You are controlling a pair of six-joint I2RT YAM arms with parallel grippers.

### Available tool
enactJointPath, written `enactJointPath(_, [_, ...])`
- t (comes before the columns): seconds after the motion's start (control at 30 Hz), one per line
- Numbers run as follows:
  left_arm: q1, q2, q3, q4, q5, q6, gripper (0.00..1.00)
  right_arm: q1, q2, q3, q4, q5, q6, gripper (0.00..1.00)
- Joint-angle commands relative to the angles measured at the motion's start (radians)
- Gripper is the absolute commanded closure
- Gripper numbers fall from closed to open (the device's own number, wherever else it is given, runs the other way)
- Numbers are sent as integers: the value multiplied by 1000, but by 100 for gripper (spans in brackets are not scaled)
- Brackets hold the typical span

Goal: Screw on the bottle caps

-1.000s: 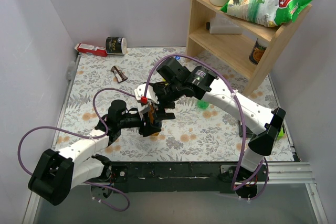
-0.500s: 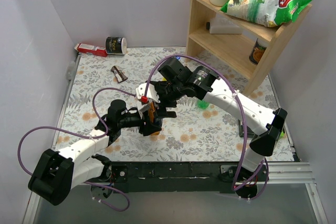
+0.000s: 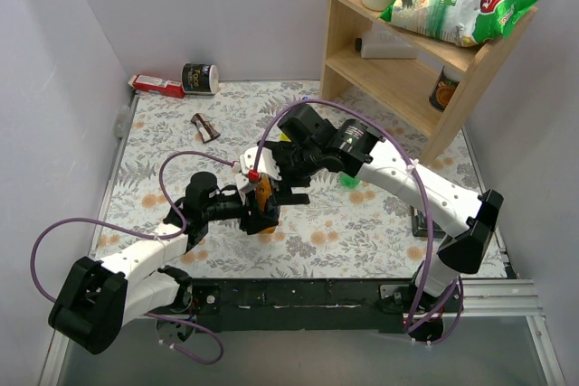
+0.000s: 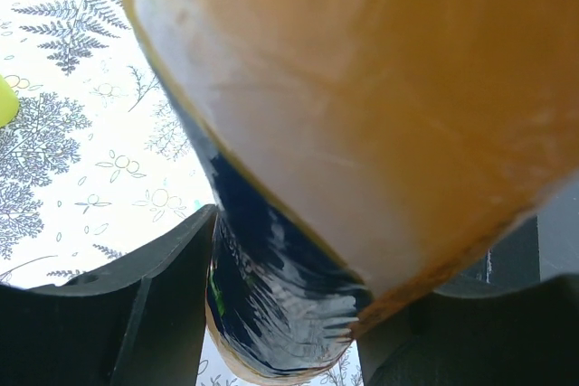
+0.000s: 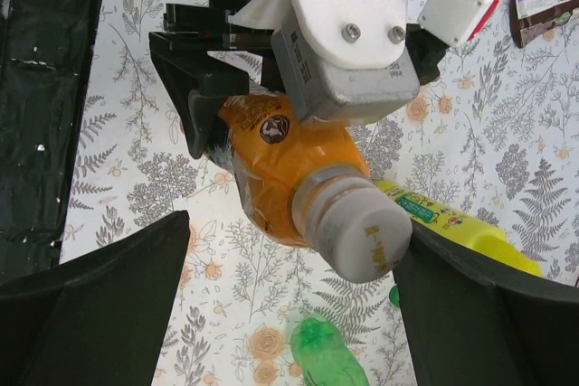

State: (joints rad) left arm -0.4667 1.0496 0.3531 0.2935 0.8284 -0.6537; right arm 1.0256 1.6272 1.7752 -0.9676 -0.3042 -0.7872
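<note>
The orange bottle (image 3: 263, 203) stands tilted in my left gripper (image 3: 251, 212), which is shut on its lower body (image 4: 362, 88); the left gripper (image 4: 289, 314) has dark fingers (image 4: 136, 305) on either side of it. The white cap (image 5: 364, 233) sits on the bottle's neck. My right gripper (image 5: 294, 223) is open above the bottle, its fingers (image 5: 90, 314) wide on each side of the cap; it also shows in the top view (image 3: 282, 189). The green bottle (image 5: 326, 352) lies on the mat, also seen in the top view (image 3: 349, 182). A green cap (image 5: 394, 296) lies near it. The clear bottle shows at the table's left edge, and a bit of the blue cap at the back by the shelf.
A slim yellow bottle (image 5: 452, 223) lies beside the orange one. A wooden shelf (image 3: 398, 61) with a chips bag (image 3: 457, 6) stands at the back right. A can (image 3: 200, 78), a red packet (image 3: 156, 86) and a small brown wrapper (image 3: 204, 127) lie at the back left.
My right gripper has drawn a little to the right off the bottle top, and more of the orange bottle shows. The left gripper still holds the bottle in place.
</note>
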Motion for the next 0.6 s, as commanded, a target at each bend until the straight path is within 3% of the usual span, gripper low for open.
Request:
enactJointPath(0.0, [19,-22,10,67,-35,-27,100,22,-56,-46,-54,0,2,5])
enactJointPath(0.3, [22,-19,20,58,-28,1,100,25,-99,-96,-82,66,38,5])
enactJointPath(0.43, [17,-19,41,-63,23,122,100,-114,-43,105,-72,16,222,4])
enactJointPath(0.47, [16,-22,52,-85,38,146,100,-136,-23,209,-74,16,224,3])
enactJointPath(0.57, [14,-13,69,-125,44,177,100,-163,43,311,-74,-33,152,2])
